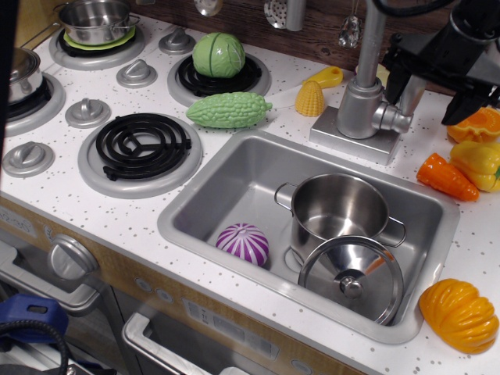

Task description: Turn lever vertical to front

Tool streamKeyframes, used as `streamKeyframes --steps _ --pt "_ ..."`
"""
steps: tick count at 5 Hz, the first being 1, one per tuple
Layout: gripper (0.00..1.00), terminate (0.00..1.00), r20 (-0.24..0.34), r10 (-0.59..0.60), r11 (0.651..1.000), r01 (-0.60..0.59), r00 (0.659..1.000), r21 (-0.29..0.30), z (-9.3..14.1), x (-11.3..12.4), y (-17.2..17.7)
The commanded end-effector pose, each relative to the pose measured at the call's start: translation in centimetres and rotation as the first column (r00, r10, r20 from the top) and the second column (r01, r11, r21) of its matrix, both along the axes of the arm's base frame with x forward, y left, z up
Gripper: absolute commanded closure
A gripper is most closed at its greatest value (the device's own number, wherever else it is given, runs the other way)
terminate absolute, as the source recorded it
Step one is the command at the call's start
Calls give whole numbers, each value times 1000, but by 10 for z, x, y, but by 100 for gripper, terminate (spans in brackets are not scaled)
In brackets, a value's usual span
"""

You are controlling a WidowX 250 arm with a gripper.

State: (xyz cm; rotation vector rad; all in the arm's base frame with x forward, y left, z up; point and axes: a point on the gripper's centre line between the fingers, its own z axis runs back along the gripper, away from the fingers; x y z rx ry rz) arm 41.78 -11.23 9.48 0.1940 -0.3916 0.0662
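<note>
The silver faucet (360, 101) stands behind the sink, its spout pipe rising out of the top of the frame. The lever (393, 119), a silver handle, stands roughly upright from the joint at the right of the faucet body. My black gripper (432, 105) hangs at the upper right, over the lever's upper end, which rises between its two fingers. Its fingers (408, 92) are spread wide and hold nothing. The arm above it is cut off by the frame edge.
The sink (226, 183) holds a steel pot (337, 207), a lid (353, 275) and a purple onion (243, 243). Right of the faucet lie a carrot (445, 178), a yellow pepper (478, 162) and an orange slice (478, 122). A corn cob (310, 98) lies left of it. A pumpkin (459, 314) is front right.
</note>
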Motion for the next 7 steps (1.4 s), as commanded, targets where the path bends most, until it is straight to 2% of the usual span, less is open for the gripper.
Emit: streamKeyframes --steps 1,3,7 --pt "0 0 116 -27 1000 28 993 -13 29 17 6" --pt "0 0 166 -44 999 46 985 -6 22 28 16" --pt "0 0 194 -50 998 57 980 -33 10 32 25"
